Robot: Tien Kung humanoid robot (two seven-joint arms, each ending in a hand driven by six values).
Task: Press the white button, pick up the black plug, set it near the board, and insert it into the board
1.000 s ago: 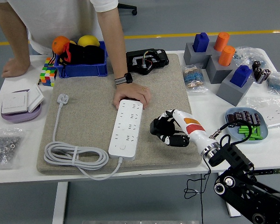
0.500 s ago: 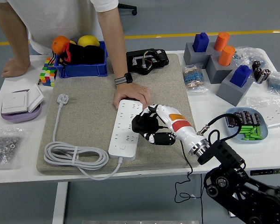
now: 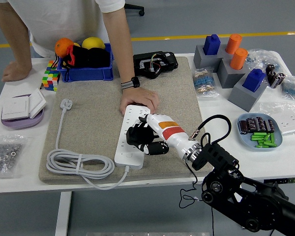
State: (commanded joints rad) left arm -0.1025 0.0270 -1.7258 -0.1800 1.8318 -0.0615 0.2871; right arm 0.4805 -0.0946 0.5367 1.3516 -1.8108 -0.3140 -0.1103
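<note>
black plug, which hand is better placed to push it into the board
Right. The right hand already grips the black plug directly over the white power strip; the left arm is not in view.

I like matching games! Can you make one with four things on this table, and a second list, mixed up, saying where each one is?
Things:
1. black plug
2. Rubik's cube
3. green batteries
4. person's hand

Places:
A. in the blue dish near the table's right edge
B. resting on the far end of the white power strip
C. gripped in the robot's right hand, above the power strip
D. beside the blue bin, at the far left of the table

Pairs: 1-C, 2-D, 3-A, 4-B
</note>
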